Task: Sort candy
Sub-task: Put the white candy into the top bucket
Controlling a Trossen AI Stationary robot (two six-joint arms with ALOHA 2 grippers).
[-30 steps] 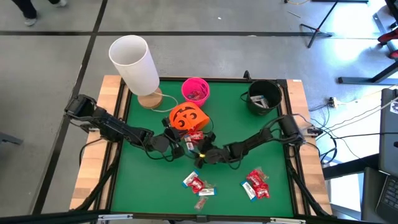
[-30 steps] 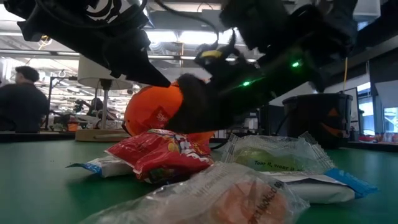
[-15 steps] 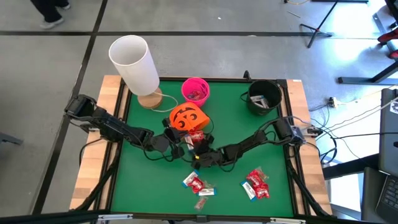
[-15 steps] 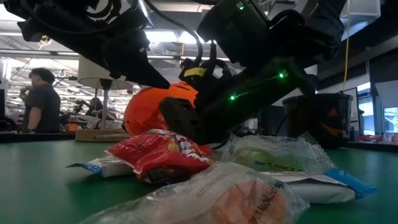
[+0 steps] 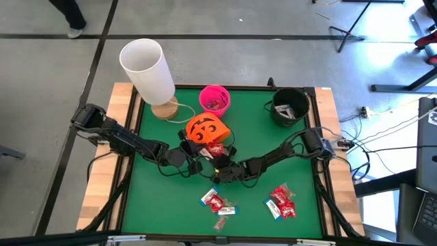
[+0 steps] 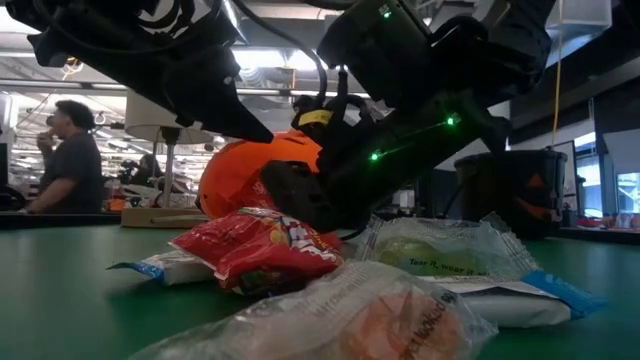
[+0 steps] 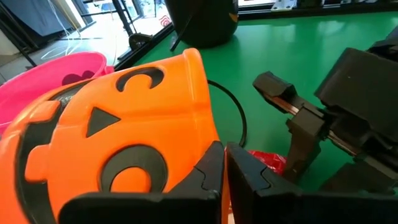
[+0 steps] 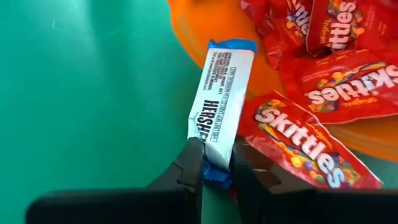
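Note:
The orange pumpkin bucket [image 5: 204,128] lies tipped at mid-table, its mouth toward the near side, with red candy packs [image 8: 323,56] in the mouth. My left gripper [image 7: 225,171] is shut at the bucket's rim. My right gripper [image 8: 216,169] is just in front of the mouth, closing on a white candy bar with blue ends [image 8: 222,93]; in the high view it is at mid-table [image 5: 220,169]. More candy lies on the table at the near middle [image 5: 216,202] and near right [image 5: 281,202]. My left gripper is shut where the orange bucket's rim [image 7: 210,134] runs in between its two fingers; the fingers hide the place of contact. The bucket lies tipped on its side on the table. My right gripper has the white bar's blue near end [image 8: 214,173] between its two fingers, lying along the bar. The bar's far end [image 8: 231,46] rests on the bucket's orange rim.
A pink bucket [image 5: 214,99] and a black bucket [image 5: 289,106] stand at the far side. A tall white cylinder on a wooden base [image 5: 147,70] stands at the far left. In the low view, wrapped candy [image 6: 260,245] lies close in front; a person stands beyond the table.
My right gripper has gone a little toward the table's left and down, closer to the orange bucket's mouth, and is still moving. The bucket and my left gripper have stayed in place.

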